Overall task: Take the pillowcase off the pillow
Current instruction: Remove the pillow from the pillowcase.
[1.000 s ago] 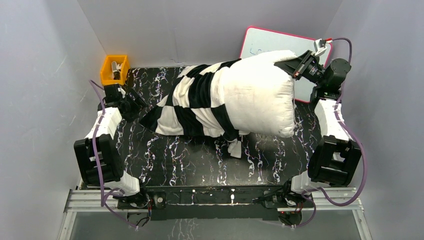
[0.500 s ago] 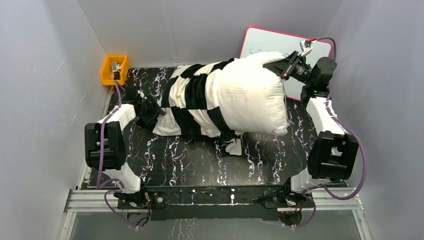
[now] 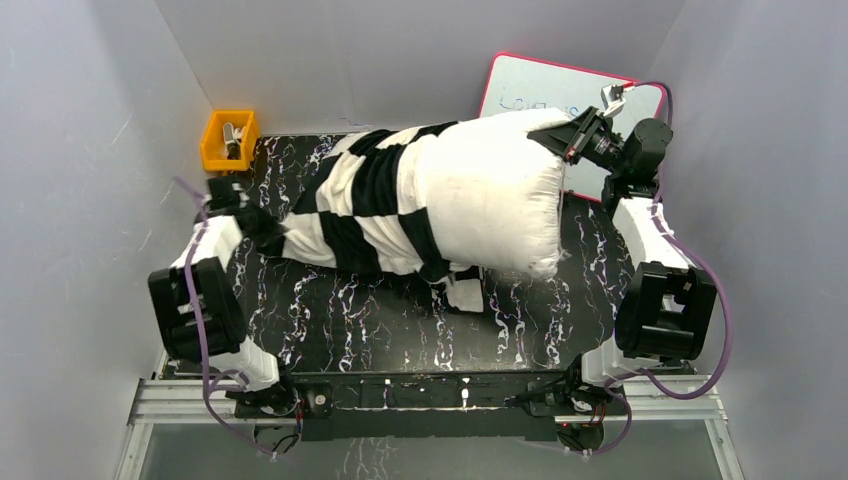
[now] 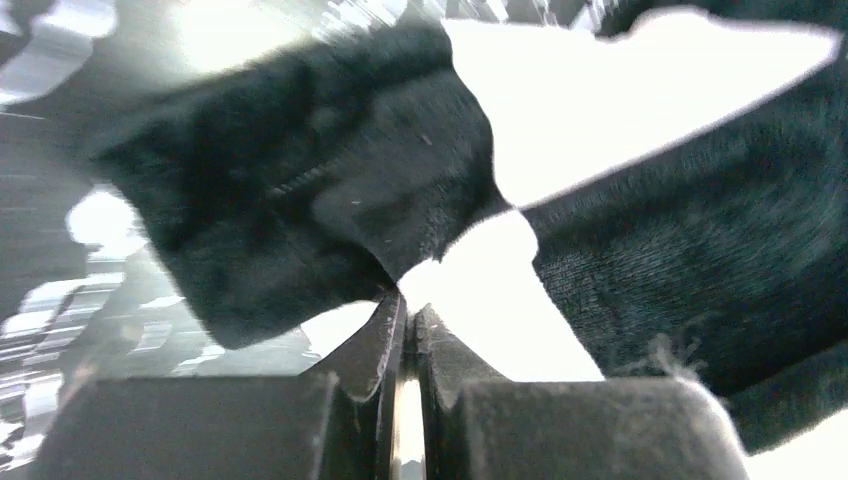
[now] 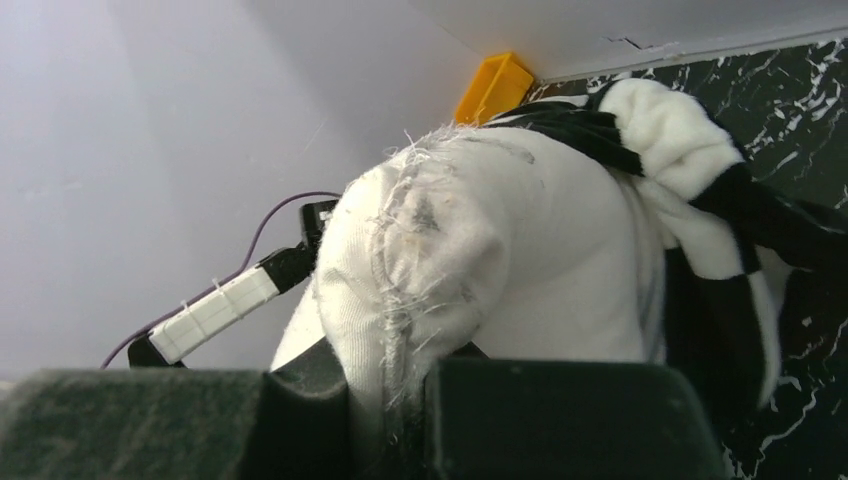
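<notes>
The plump white pillow (image 3: pixel 490 195) is held up over the table's back right, its right half bare. The black-and-white checkered pillowcase (image 3: pixel 370 200) covers its left half and trails down to the left. My left gripper (image 3: pixel 265 228) is at the cover's left end. In the left wrist view its jaws (image 4: pixel 408 305) are shut, with the pillowcase (image 4: pixel 300 190) fanning out from the tips. My right gripper (image 3: pixel 560 135) is shut on the pillow's upper right corner. The right wrist view shows the frayed seam of the pillow (image 5: pixel 520 250) pinched in that gripper (image 5: pixel 410 380), and the pillowcase (image 5: pixel 740 230) beyond.
An orange bin (image 3: pixel 229 138) sits in the back left corner. A pink-edged whiteboard (image 3: pixel 560 85) leans on the back wall behind the pillow. The table (image 3: pixel 380 330) is black marble with grey walls close on both sides. A loose flap of the cover (image 3: pixel 465 290) hangs down to the table.
My left gripper reached right into the cover's left end, shut there, then drew back left with the fabric stretched toward it. Pillow and right gripper shifted slightly left.
</notes>
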